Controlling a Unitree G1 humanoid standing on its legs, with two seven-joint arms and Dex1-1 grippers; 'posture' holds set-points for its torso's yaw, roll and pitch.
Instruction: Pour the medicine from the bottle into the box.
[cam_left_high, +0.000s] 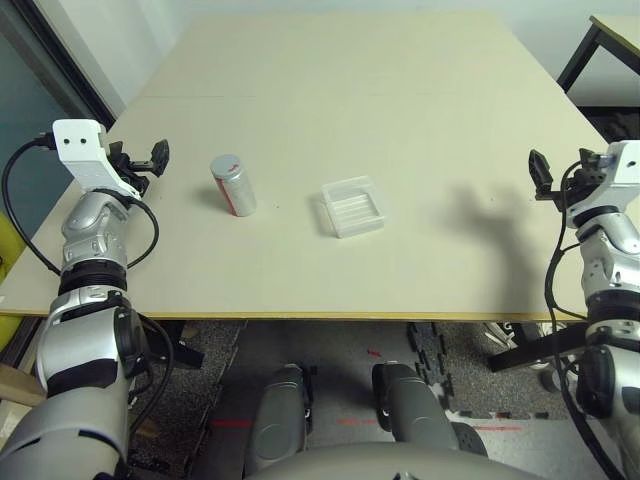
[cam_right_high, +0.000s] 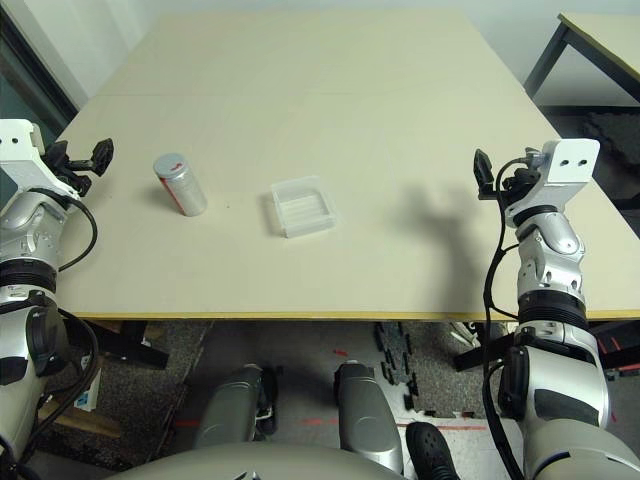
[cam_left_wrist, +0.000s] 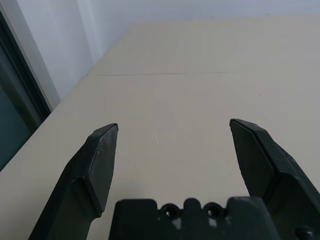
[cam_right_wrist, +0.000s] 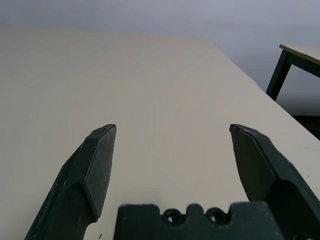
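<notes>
Nothing is done yet, by the look of it. The bottle (cam_left_high: 233, 185) stands capped (medicine presumably inside) toward the counter's (cam_left_high: 330, 90) left edge, the box (cam_left_high: 353, 207) beside it mid-counter. The left claw (cam_left_high: 140, 160) and right claw (cam_right_high: 492, 176) gape empty at opposite edges.

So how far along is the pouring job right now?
Nothing looks done yet. The bottle stands capped on the table, beside the box. Nothing is in hand: the left tool and right tool are open at the table's sides. Grasping, uncapping and pouring remain.
</notes>
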